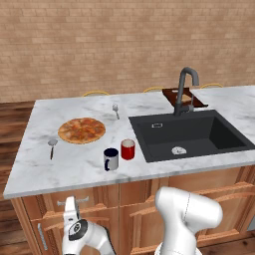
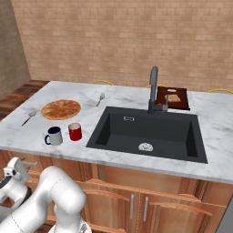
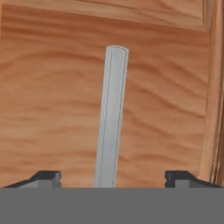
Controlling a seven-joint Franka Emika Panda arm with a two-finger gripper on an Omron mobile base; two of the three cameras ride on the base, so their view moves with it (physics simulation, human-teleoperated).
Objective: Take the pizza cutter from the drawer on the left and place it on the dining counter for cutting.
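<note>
- Hand view looks square onto the reddish-brown front of the drawer (image 3: 52,109), with its silver bar handle (image 3: 111,118) running lengthwise up the middle of the picture.
- Sits between the two dark fingertips, one low at the left (image 3: 43,177) and one low at the right (image 3: 181,177), so the gripper (image 3: 112,179) straddles the bar across its long axis.
- Jaws spread wide, well apart from the bar on both sides, pinching nothing.
- Seen from the left base view, gripper (image 1: 70,205) points up at the drawer (image 1: 94,196) just under the left end of the dining counter (image 1: 84,172); bar lies level along the drawer front there.
- Judged as the approach to the handle: closing across the bar and then pulling straight out from the cabinet face looks like what comes next.
- Pizza cutter not to be found with the drawer shut; presumably inside, cannot tell.
- On the marble: pizza (image 1: 81,130), small grey round-headed utensil (image 1: 52,147) to its left, fork (image 1: 116,109) behind it, white mug (image 1: 111,159) and red cup (image 1: 128,149) beside the black sink (image 1: 194,133).
- Risk, as a guess: fingers closing too near the bar's end and slipping off on the pull.
</note>
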